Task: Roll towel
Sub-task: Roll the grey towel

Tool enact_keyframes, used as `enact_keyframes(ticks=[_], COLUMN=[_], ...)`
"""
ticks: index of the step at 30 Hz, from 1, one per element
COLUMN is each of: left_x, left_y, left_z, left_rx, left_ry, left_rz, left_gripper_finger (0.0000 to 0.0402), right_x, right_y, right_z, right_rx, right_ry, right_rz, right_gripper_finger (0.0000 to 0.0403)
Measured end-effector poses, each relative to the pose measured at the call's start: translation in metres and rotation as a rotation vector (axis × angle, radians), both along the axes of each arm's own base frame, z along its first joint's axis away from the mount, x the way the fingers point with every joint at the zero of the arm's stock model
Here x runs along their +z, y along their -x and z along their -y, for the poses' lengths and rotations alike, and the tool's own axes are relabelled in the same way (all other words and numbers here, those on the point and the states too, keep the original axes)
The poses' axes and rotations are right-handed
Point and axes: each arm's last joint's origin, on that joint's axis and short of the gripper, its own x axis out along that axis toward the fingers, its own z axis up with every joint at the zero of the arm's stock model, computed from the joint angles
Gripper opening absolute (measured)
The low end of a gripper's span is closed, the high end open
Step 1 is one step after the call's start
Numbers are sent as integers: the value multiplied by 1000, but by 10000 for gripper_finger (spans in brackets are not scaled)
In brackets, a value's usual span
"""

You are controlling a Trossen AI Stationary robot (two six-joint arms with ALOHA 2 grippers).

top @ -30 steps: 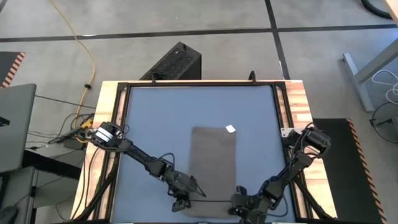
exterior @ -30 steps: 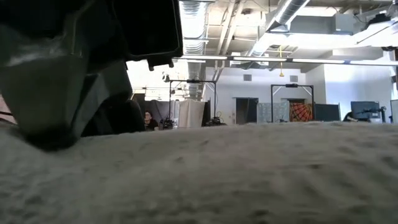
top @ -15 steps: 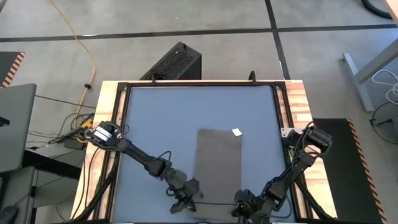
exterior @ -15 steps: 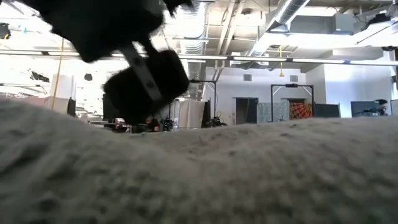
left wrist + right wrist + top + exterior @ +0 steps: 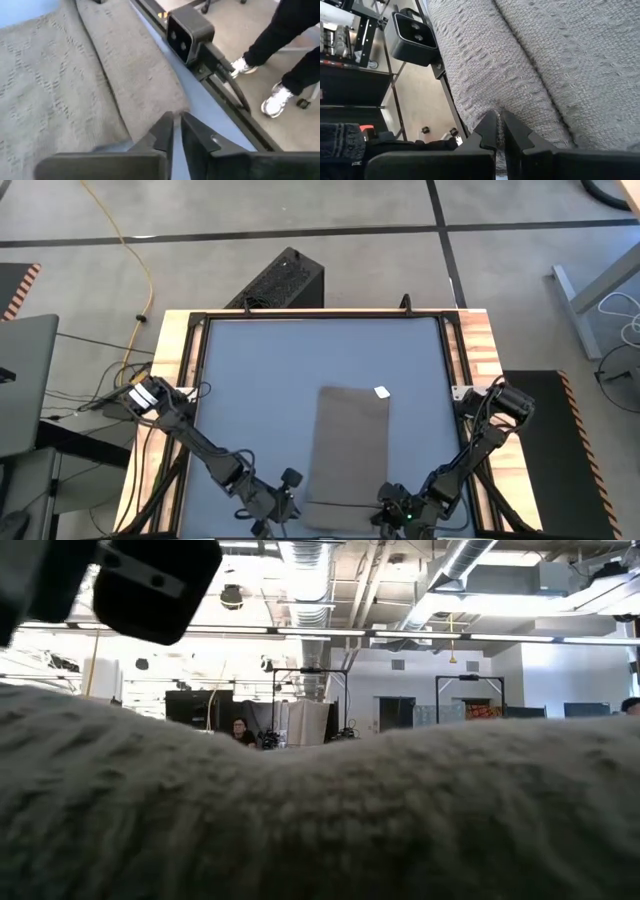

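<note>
Fingers of the right gripper are sitting almost pressed together, pinching the near edge of the towel where a fold is starting; its woven cloth is bunching right at the tips. Fingers of the left gripper are also lying nearly together, with only a thin slit between them, holding nothing and hovering over bare blue mat just off the towel's near left corner. The towel is lying flat as a long taupe strip on the right-centre of the blue table, its white tag showing at the far right corner. A black camera box is sitting on the table's near rail. A person's legs and shoes are standing beyond the rail.
</note>
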Motion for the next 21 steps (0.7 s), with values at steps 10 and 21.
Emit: enact_keyframes(ticks=[10, 21], left_x=[-7, -38], left_y=[-6, -20], left_z=[2, 13], left_rx=[-46, -23], left_ry=[-11, -60], left_rz=[42, 8], left_gripper_finger=[165, 208], right_x=[0, -1], right_y=[0, 2], right_z=[0, 1], right_rx=[-28, -61], right_ry=[-23, -49], right_rz=[-16, -46], right_gripper_finger=[26, 26])
